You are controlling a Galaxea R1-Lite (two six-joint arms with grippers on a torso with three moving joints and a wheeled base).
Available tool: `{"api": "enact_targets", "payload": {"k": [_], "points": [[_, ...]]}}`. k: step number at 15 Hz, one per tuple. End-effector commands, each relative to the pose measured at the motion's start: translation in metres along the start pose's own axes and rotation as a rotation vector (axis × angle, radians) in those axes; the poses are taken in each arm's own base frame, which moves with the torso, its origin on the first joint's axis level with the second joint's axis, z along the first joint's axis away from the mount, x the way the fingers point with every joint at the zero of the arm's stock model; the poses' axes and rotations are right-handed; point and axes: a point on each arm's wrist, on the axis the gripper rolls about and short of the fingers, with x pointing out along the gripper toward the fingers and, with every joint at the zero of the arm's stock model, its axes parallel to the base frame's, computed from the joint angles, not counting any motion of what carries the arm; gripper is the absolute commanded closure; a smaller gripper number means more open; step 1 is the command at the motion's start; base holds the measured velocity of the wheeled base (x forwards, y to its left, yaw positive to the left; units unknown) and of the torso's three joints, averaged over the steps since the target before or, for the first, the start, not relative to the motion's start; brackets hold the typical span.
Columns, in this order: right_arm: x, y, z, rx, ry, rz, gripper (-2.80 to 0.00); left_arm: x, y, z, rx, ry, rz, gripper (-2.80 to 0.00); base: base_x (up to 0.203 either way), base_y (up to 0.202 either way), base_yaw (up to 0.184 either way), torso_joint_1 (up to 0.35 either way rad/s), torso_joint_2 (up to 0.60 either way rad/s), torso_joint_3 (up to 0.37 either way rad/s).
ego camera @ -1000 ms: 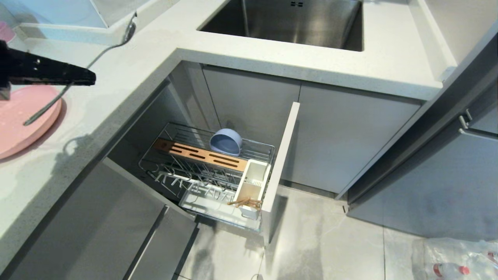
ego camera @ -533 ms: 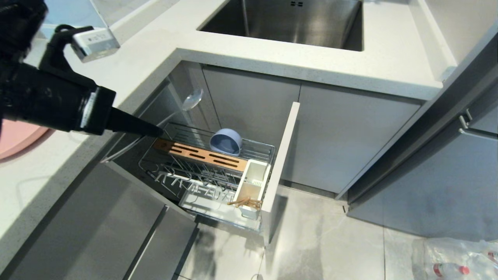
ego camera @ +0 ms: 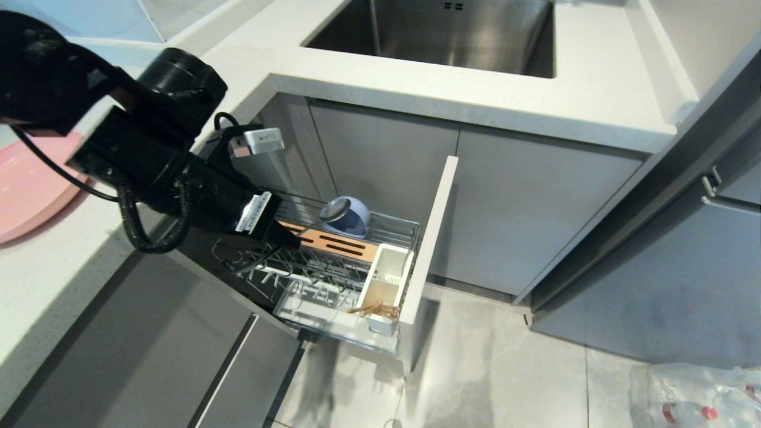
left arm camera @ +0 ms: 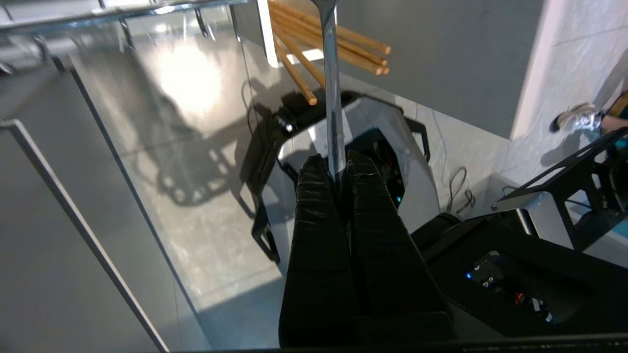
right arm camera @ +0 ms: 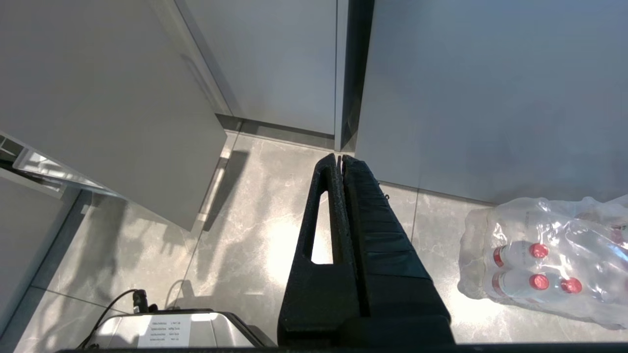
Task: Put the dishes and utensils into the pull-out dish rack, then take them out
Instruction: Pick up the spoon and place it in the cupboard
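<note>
One spoon (ego camera: 324, 215) sits pinched between the closed jaws of the left gripper (ego camera: 295, 241), which hangs over the pull-out dish rack (ego camera: 333, 261); the spoon's bowl end lies in front of the one pale blue bowl (ego camera: 351, 221) at the rack's back edge. In the left wrist view the slim metal handle (left arm camera: 332, 98) runs out from between the two black fingers (left arm camera: 319, 235). The chopsticks (ego camera: 374, 309) lean out of the one white caddy (ego camera: 386, 279) at the rack's front-panel end; that wrist view shows at least four wooden tips (left arm camera: 333, 44). One wooden strip (ego camera: 339, 242) crosses the rack. One pink plate (ego camera: 27, 190) lies on the counter (ego camera: 71, 285), well apart from the rack. The right gripper (right arm camera: 339, 159), jaws together and empty, hangs over the floor (right arm camera: 255, 235) near one shrink-wrapped pack of bottles (right arm camera: 544, 260), away from the rack.
</note>
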Motion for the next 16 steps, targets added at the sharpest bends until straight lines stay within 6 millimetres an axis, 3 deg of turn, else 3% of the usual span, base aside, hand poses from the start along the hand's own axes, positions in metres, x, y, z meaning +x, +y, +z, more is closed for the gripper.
{"api": "enact_targets", "payload": {"k": [1, 8, 16], "points": [[0.0, 0.0, 0.0, 0.001, 0.001, 0.0, 0.0, 0.033, 0.001, 0.009, -0.009, 0.078, -0.009, 0.0, 0.0, 0.0, 0.0, 0.0, 0.0, 0.0], [0.0, 0.0, 0.0, 0.001, 0.001, 0.0, 0.0, 0.095, -0.01, 0.016, 0.017, 0.247, 0.082, 0.0, 0.0, 0.0, 0.0, 0.0, 0.0, 0.0], [0.0, 0.0, 0.0, 0.001, 0.001, 0.0, 0.0, 0.135, -0.015, 0.015, 0.015, 0.303, 0.08, 0.0, 0.0, 0.0, 0.0, 0.0, 0.0, 0.0]]}}
